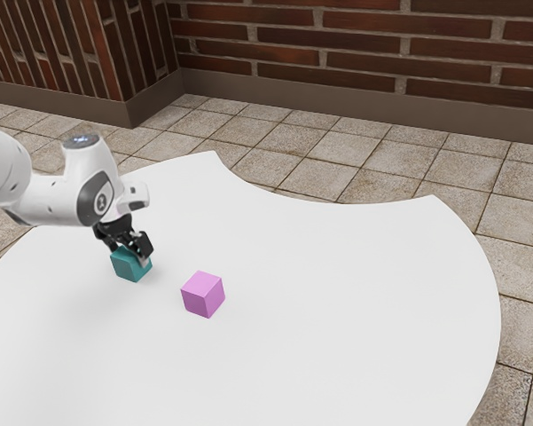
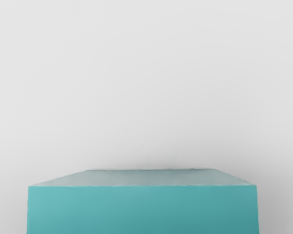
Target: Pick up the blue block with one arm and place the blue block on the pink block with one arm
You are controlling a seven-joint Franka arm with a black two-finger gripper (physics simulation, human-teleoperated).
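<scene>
Now, toward the near-left part of the table (image 1: 337, 293) in the exterior view: gripper (image 1: 129, 248) low, tipped down from the white arm (image 1: 71, 191), clenched on the blue block (image 1: 131, 269). Black fingers (image 1: 143, 243) set against two opposite sides of the block, one on each, with its upper part between them. Opening narrow, just the width of the block itself (teal rather than plain blue in this render). Finger tips flush to the block's faces as far as can be made out. Top face mostly covered by the fingers; two side faces visible beneath them.

Resting on the white table or raised a hair off it: cannot tell from either view.

Pink block (image 1: 202, 295) near, toward the exterior view's right and a little closer to the camera. Apart from the blue block, not touching, with a strip of white table between the two. Flat on the table, one vertical edge turned toward the camera.

Wrist view: blue block (image 2: 141, 204) large and directly under the hand, flat top face and one side face showing, edges square to the camera. Beyond it plain white table, with a faint grey shade just past the block's far top edge.

Surroundings: curved-edged white table on a tiled floor (image 1: 355, 151), brick wall (image 1: 381, 44) behind.
</scene>
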